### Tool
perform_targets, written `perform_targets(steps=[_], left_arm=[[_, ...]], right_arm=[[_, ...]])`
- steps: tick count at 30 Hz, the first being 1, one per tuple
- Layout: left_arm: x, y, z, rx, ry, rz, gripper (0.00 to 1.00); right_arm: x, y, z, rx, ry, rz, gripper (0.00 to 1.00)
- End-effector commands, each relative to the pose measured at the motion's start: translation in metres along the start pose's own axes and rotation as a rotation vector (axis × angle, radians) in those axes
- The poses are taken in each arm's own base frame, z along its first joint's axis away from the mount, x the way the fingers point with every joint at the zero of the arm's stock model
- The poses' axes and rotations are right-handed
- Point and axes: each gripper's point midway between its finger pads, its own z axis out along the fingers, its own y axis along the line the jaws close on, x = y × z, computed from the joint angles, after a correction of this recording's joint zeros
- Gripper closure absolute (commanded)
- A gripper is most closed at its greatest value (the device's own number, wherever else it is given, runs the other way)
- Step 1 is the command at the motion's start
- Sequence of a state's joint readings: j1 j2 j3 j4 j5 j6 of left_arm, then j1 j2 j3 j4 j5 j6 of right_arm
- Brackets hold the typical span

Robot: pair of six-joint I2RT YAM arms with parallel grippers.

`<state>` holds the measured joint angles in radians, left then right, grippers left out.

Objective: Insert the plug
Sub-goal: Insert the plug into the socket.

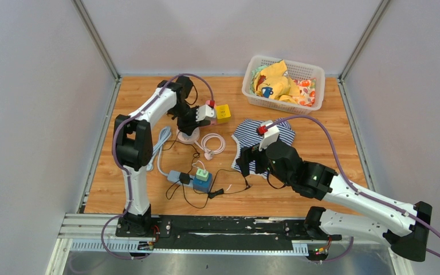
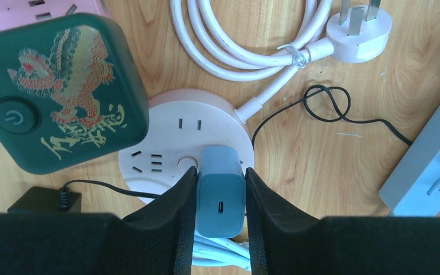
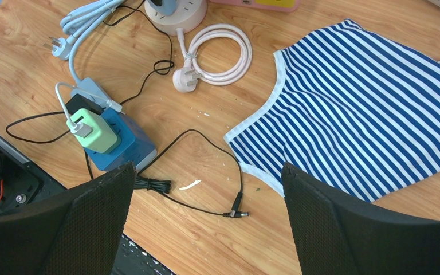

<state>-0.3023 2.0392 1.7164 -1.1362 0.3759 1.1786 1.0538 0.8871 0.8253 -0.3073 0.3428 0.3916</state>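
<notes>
Wood-grain desk [image 1: 332, 172], notes from the front edge back.

Front, right of centre: right gripper [image 3: 208, 169] hovering high, fingers [image 3: 344, 223] spread wide with nothing between them. Beneath, thin black cable [image 3: 206, 143] looping across bare wood to a barrel connector [image 3: 238, 213] lying loose. Toward the right edge, blue-and-white striped top [image 3: 366, 109] spread flat.

Front, left of centre: pale grey power strip [image 2: 429, 166], blue block [image 3: 123, 143] at one end of it, mint-green charger [image 3: 91, 130] stuck on top of the block.

Mid-desk, toward the left edge: round pale-pink socket hub [image 2: 172, 132]. Left gripper [image 2: 220, 172] clamped on the grey-blue charger plug [image 2: 221, 200], one finger [image 2: 172, 217] pressed to each side. Plug upright over the hub's rim, USB-C port facing the wrist camera. Prongs hidden; seated or not, cannot tell.

Around the hub:
- Dark green box [image 2: 57, 91] with a red-and-gold dragon print and a power button, overlapping the hub's rim in the wrist view.
- Small black adapter [image 2: 43, 200] on the wood nearby.
- On the side toward the right edge, white cord [image 2: 246, 46] coiled and tied, its three-pin plug [image 2: 360, 31] flat on the desk.

Just beyond the left gripper: yellow cube [image 1: 223, 113].

Far-right corner: white mesh basket [image 1: 315, 74] heaped with yellow cloth [image 1: 275, 77].
</notes>
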Motion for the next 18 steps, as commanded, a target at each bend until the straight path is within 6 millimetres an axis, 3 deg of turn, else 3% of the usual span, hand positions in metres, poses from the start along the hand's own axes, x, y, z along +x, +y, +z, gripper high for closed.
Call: perform_targets(steps=[1,9,14,18], left_arm=[[0.045,-0.021,0.026,0.119,0.078,-0.069,1.00],[0.057,-0.036,0.032,0.171,0.052,-0.087,1.00],[0.049,-0.033,0.024,0.154,-0.010,-0.060,1.00],[0.057,-0.032,0.019,0.149,-0.060,-0.092,1.00]], right_arm=[[-0.006,-0.002,-0.004,0.012,-0.028,-0.009,0.03],[-0.008,-0.001,-0.005,0.004,-0.035,-0.003,0.03],[-0.007,-0.003,-0.007,0.006,-0.042,0.004,0.03],[-0.007,-0.003,-0.008,0.002,-0.045,0.010,0.03]])
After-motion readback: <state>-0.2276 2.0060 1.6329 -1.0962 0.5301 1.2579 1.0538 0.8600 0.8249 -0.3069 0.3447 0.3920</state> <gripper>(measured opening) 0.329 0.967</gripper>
